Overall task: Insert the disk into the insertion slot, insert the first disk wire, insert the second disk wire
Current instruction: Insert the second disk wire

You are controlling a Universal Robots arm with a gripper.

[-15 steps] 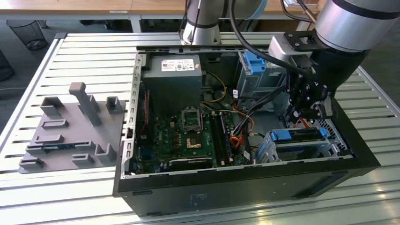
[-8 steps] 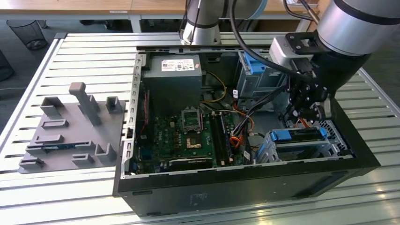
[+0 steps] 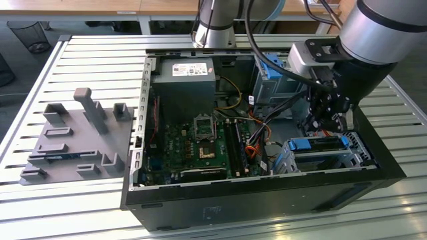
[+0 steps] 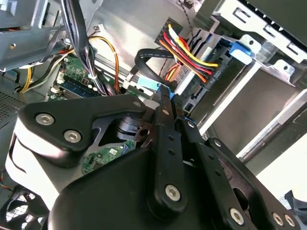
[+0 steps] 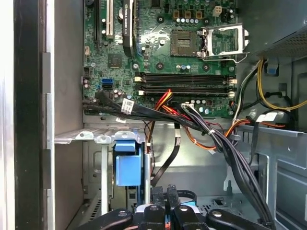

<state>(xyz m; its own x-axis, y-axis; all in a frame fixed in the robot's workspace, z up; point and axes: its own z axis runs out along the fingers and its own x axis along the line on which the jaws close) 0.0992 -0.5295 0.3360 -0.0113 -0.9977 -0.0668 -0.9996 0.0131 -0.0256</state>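
Observation:
In the exterior view the disk (image 3: 319,144), framed by its blue carrier, lies inside the insertion slot (image 3: 357,155), the low perforated cage in the case's corner at the exterior view's right. My gripper (image 3: 325,131) hangs just above the disk's inner end. In the second wrist view the gripper (image 4: 165,93) is shut on the light-blue connector of a black flat disk wire (image 4: 146,56), close to the disk's rear edge (image 4: 204,88). A connector with red, yellow and black wires (image 4: 189,52) sits at that same rear edge. The first wrist view shows the gripper (image 5: 165,195) shut, with the flat wire (image 5: 173,153) running up from it.
The open case holds a motherboard (image 3: 200,140), a power supply (image 3: 183,82) and a taller grey cage with a blue tab (image 3: 272,75). Loose cable bundles (image 5: 230,153) cross between board and cage. A grey fixture plate (image 3: 73,145) lies on the slatted table at the exterior view's left.

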